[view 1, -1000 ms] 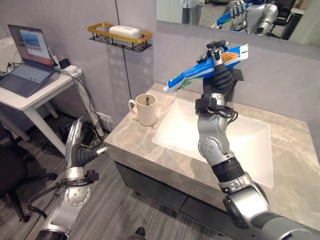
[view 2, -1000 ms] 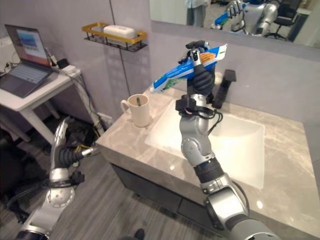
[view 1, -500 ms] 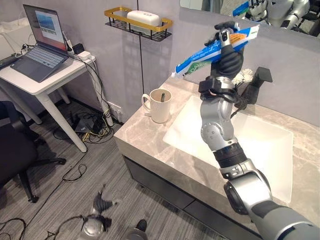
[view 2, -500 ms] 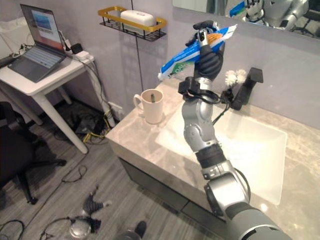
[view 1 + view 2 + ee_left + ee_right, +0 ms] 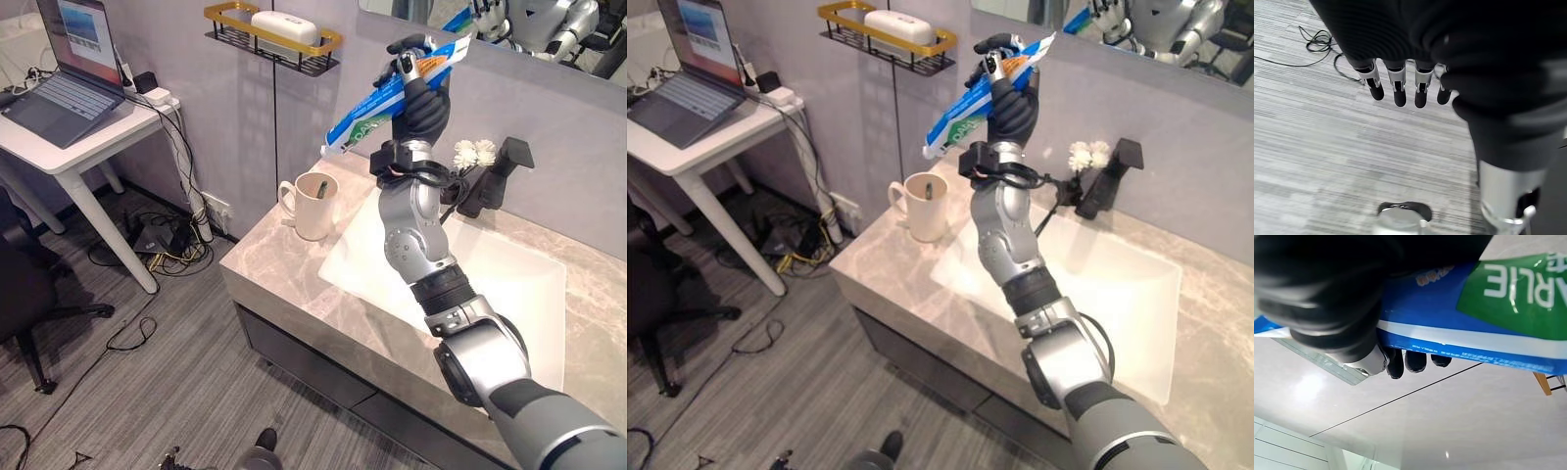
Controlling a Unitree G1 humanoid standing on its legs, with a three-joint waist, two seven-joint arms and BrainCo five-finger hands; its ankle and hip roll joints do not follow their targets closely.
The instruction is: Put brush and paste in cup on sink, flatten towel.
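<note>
Blue toothpaste tube (image 5: 392, 98) is gripped tight in the right hand (image 5: 423, 93), high in the air above the sink (image 5: 490, 284) and well apart from the cream cup (image 5: 313, 206), which already has a brush (image 5: 319, 185) in it. The paste step is under way, I think; next the tube must come down into the cup. The left hand (image 5: 1398, 83) hangs over the floor with straight fingers, holding nothing.

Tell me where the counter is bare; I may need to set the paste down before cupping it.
Bare marble runs along the counter front edge between cup and sink basin, and on the far right. The basin is free. Crowded: behind it, faucet and white flowers. Right hand holds the toothpaste aloft.
</note>
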